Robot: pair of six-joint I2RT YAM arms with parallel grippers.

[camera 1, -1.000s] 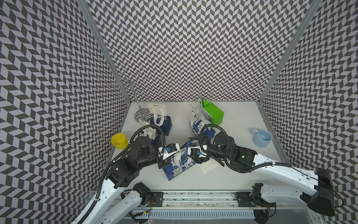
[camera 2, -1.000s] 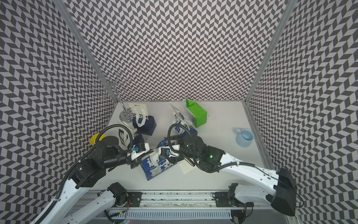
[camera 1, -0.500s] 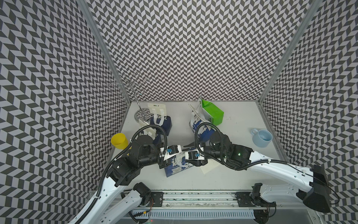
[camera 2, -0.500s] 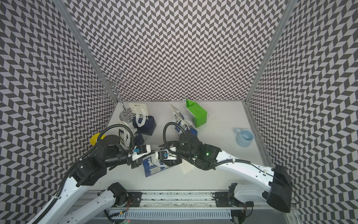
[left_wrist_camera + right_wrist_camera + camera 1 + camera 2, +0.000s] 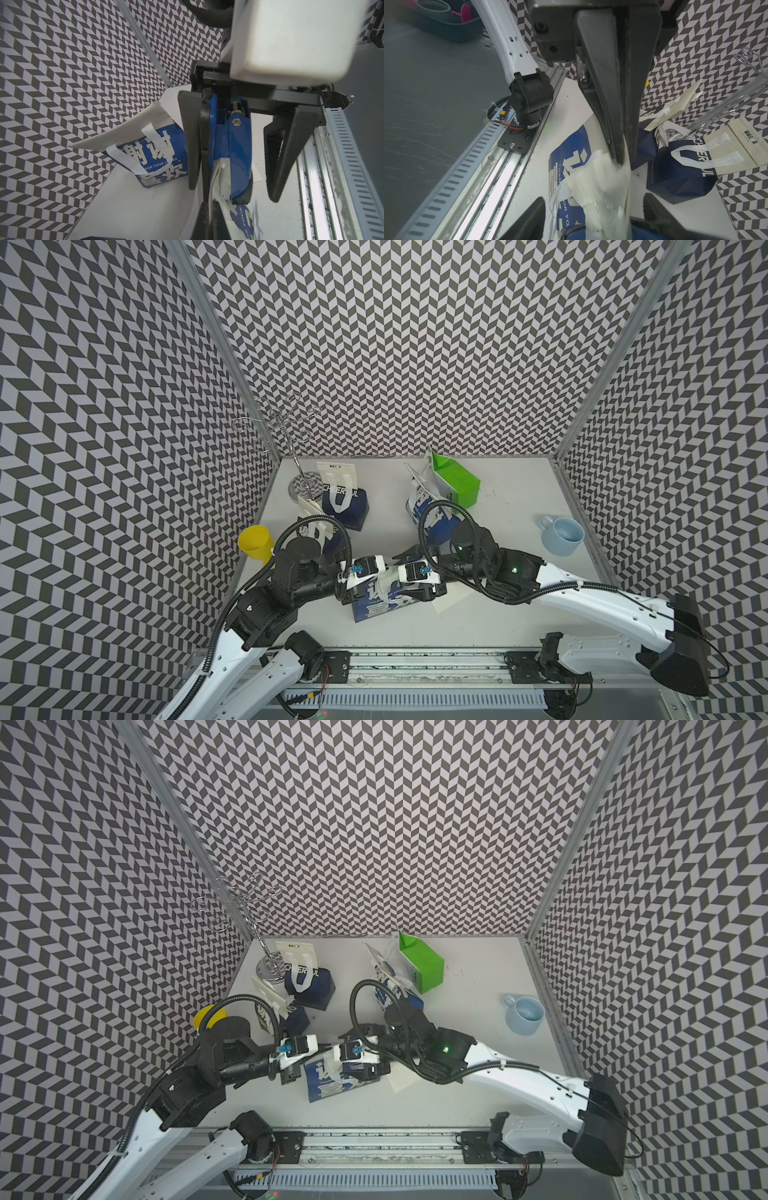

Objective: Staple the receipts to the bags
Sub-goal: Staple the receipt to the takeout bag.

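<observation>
A blue bag (image 5: 374, 608) (image 5: 328, 1085) with white lettering is held upright near the table's front. My left gripper (image 5: 386, 576) (image 5: 209, 204) is shut on its white top edge. A lined receipt (image 5: 591, 182) lies against that edge, and a staple shows in it. My right gripper (image 5: 401, 578) (image 5: 592, 199) faces the left one with its jaws wide around the blue-black stapler (image 5: 230, 149). One finger rests on the stapler's black base; the other stands apart from its blue top. Another receipt (image 5: 451, 601) lies on the table under the right arm.
Two dark blue bags (image 5: 345, 506) (image 5: 316, 531) stand at the back left by a wire stand (image 5: 305, 485). A blue bag (image 5: 428, 514) and the green bag (image 5: 457, 483) stand behind the right arm. A yellow cup (image 5: 255, 545) sits left, a pale blue mug (image 5: 561, 535) right.
The right gripper has shifted slightly left and toward the table's front beside the left gripper, over the held bag. The left gripper has kept its hold and place.
</observation>
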